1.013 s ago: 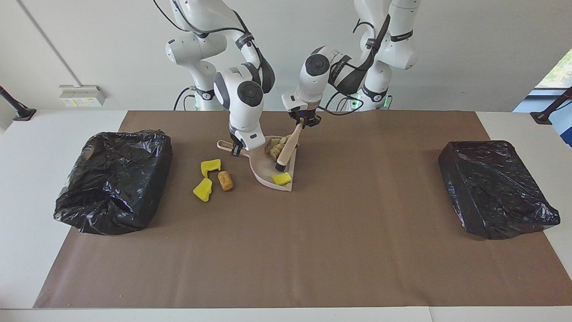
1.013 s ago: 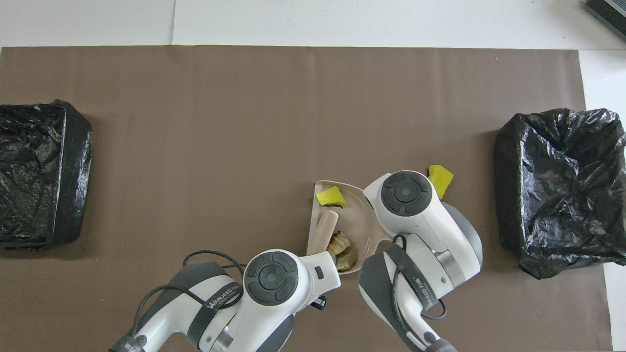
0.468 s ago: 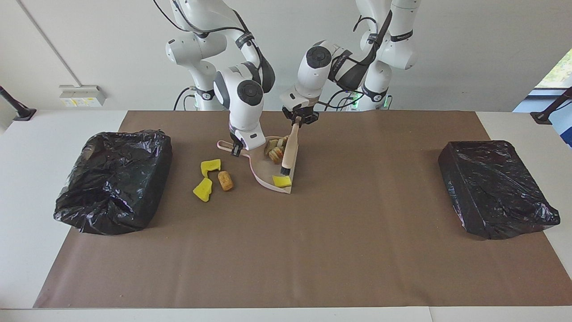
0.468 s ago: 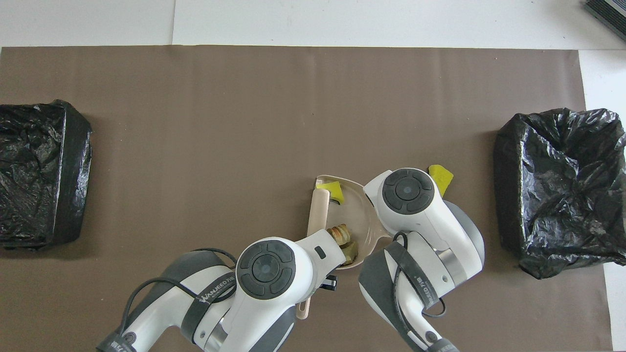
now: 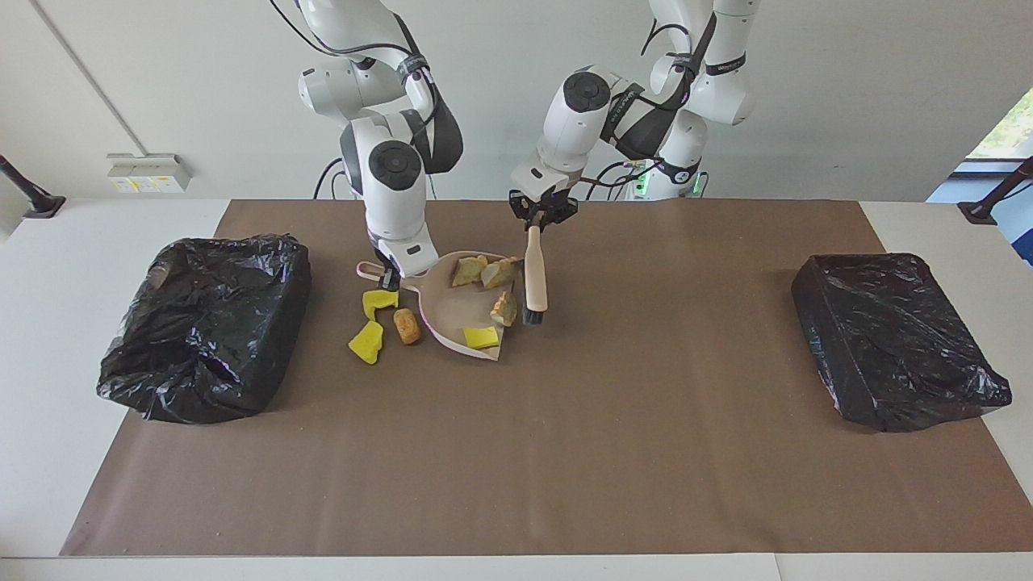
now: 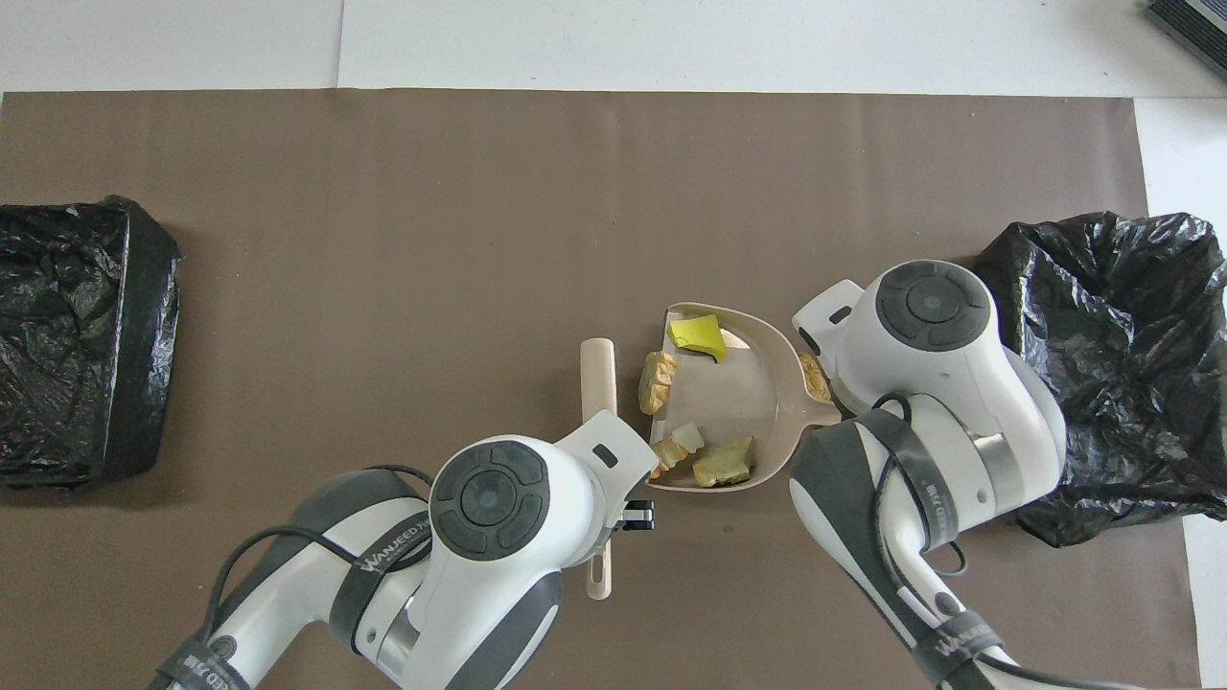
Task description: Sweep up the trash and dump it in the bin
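Note:
My right gripper (image 5: 388,279) is shut on the handle of the pink dustpan (image 5: 452,311). The pan holds trash: tan slices (image 5: 469,270) and a yellow sponge bit (image 5: 482,336). Beside the pan, toward the right arm's end, two yellow sponge bits (image 5: 367,341) and a brown cork lump (image 5: 407,325) lie on the mat. My left gripper (image 5: 535,223) is shut on the brush (image 5: 534,278), which is held about level just beside the pan's open side. In the overhead view the dustpan (image 6: 757,383) and brush (image 6: 598,369) show; both arms hide their grippers.
A black bag-lined bin (image 5: 206,323) stands at the right arm's end of the brown mat (image 5: 565,452), close to the loose scraps. A second black bag-lined bin (image 5: 896,339) stands at the left arm's end. The white table edge (image 5: 516,567) runs along the mat's side farthest from the robots.
The right gripper has moved the dustpan toward the right arm's end, and the scraps in it have spread out. The left gripper has drawn the brush out of the pan to be held about level beside it.

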Tool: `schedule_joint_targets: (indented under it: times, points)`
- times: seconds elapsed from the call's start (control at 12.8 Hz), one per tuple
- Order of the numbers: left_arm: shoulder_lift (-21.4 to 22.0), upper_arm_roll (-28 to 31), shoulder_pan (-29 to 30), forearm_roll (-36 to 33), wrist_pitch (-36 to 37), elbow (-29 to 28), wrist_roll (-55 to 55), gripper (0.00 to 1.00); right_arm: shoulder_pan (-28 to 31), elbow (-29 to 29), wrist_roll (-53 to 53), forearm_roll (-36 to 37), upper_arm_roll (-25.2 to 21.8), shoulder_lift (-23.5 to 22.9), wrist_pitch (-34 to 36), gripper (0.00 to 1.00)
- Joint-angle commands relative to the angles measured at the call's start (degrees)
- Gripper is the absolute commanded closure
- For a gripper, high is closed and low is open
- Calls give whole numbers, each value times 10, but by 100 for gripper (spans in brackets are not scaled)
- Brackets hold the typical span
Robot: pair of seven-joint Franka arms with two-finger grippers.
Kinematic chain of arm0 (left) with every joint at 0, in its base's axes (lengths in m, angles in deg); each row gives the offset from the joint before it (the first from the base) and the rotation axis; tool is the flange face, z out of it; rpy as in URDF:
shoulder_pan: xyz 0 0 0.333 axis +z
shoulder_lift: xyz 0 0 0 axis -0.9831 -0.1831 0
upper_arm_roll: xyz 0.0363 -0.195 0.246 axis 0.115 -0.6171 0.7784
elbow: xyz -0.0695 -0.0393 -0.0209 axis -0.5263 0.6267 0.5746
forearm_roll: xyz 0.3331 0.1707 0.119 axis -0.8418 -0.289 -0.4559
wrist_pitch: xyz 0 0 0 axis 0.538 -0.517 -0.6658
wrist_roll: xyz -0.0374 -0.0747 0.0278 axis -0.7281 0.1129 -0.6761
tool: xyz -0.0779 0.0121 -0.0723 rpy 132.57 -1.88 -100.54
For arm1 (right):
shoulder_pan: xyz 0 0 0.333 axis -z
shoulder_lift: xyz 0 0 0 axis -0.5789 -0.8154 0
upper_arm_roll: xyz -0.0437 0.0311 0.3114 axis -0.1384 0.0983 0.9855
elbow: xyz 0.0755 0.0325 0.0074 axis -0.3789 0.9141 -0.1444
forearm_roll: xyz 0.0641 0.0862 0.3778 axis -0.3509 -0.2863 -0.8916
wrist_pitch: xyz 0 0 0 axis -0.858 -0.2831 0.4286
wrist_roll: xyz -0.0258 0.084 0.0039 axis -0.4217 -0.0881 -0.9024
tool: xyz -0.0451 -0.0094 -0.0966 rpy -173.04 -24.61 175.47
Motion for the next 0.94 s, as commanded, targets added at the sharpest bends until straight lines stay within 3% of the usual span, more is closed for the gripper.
schedule_joint_targets:
  times: [0.0, 0.31, 0.47, 0.86]
  points:
    - [0, -3, 46, -2, 4, -7, -12, 100, 32, -13, -56, 5, 3, 7, 16, 100]
    - [40, -10, 21, -3, 4, -72, -39, 100, 68, -28, -75, 4, 3, 11, 16, 100]
    - [30, -9, 7, -3, -10, -79, -45, 100, 60, -16, -83, 13, 2, 16, 10, 100]
    - [18, -8, 58, -3, -22, -77, 10, 100, 43, -14, -85, 132, 5, -17, -12, 100]
